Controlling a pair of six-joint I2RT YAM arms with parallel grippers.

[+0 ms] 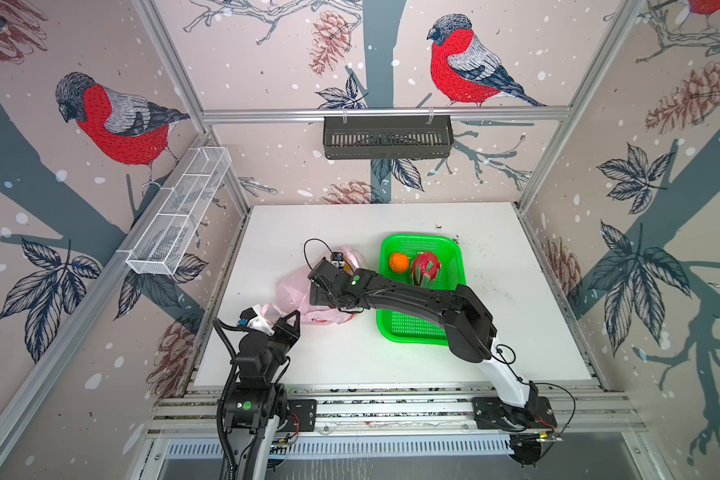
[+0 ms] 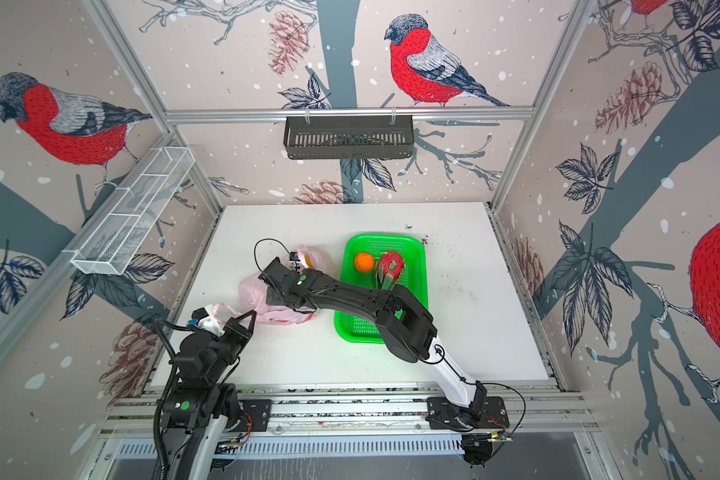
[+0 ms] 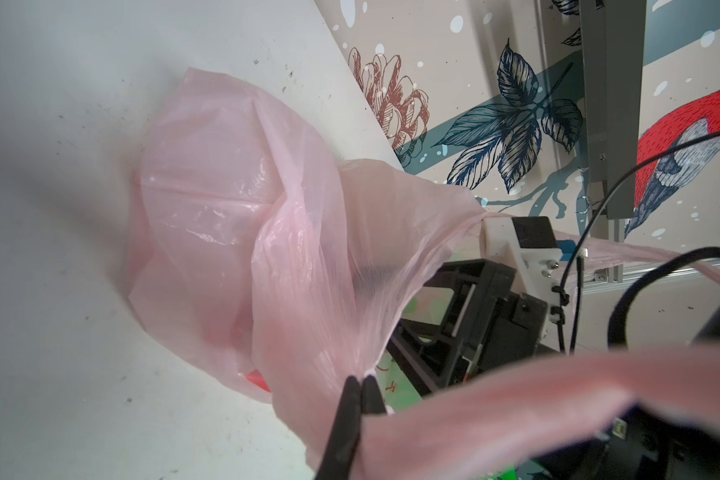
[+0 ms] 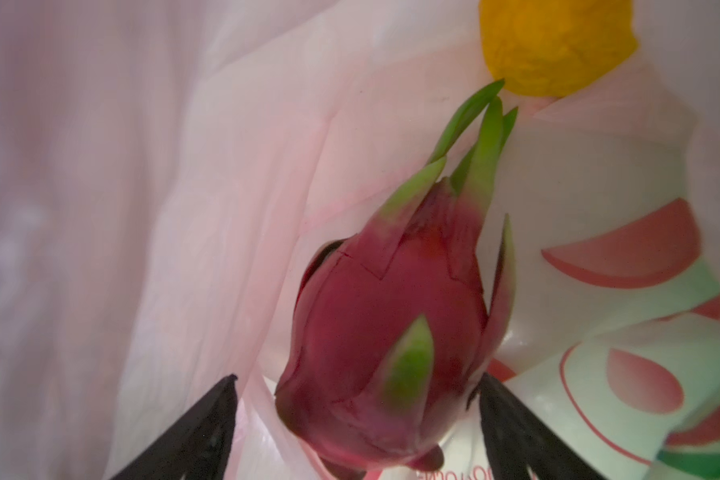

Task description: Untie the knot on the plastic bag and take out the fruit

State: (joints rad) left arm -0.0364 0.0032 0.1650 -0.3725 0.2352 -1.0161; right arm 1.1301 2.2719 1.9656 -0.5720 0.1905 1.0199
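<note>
The plastic bag hides the right gripper, fingers flanking a dragon fruit.

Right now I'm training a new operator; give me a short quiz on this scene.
1. True or false: the green basket holds an orange ball and a dragon fruit.
2. The left gripper is shut on: A) the pink plastic bag; B) a cable; C) nothing.
3. Which fruit lies between the jaws of the open right gripper?
Key: 1 true; 2 A; 3 the bagged dragon fruit.
</note>
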